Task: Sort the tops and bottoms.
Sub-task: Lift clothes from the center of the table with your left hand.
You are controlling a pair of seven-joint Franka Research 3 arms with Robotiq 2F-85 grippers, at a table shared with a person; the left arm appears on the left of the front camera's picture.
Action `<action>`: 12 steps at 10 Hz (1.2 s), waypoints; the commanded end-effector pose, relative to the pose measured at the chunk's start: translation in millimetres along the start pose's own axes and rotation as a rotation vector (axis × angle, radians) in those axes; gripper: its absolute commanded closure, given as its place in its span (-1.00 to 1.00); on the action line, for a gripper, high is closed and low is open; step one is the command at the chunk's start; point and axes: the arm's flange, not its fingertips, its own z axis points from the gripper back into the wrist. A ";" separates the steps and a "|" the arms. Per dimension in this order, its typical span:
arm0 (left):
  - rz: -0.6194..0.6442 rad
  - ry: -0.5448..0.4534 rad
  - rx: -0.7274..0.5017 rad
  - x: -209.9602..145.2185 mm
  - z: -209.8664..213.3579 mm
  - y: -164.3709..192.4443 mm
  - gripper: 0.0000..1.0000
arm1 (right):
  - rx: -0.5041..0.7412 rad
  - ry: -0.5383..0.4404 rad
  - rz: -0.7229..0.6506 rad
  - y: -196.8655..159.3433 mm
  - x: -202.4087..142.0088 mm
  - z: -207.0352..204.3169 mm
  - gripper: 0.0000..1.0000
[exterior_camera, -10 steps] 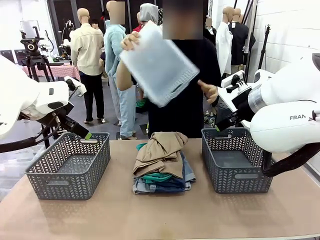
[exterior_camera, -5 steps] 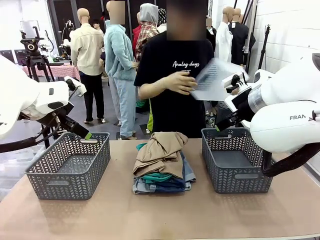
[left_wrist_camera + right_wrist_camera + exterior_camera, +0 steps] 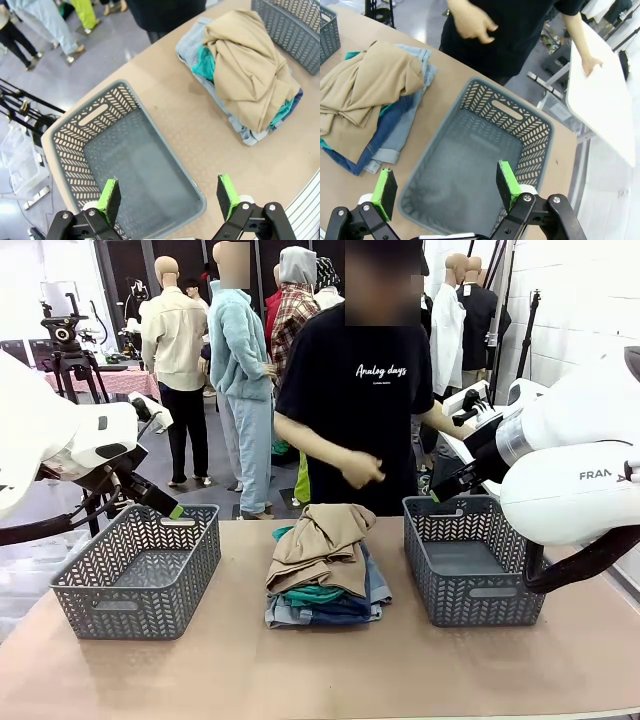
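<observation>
A pile of clothes lies in the middle of the table. A tan-beige top is draped over it, with a teal-green top peeking out beneath. Denim bottoms in dark and faded blue make up the lower layers. My left gripper hangs open above the left grey basket. Over the right grey basket my right gripper is open too. Both baskets hold nothing.
A person in a black T-shirt stands at the far side of the table behind the pile, one hand over the table edge, the other resting on a white board to the right. The brown table has free room in front.
The person has swung the flat white sheet from over their chest down to the right and laid it aside, and dropped a hand toward the pile. Both arms have stayed still.
</observation>
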 end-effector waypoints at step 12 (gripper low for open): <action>0.002 0.002 0.000 -0.6 -1.7 1.1 -1.00 | -0.005 -0.003 0.004 1.2 0.8 0.0 -1.00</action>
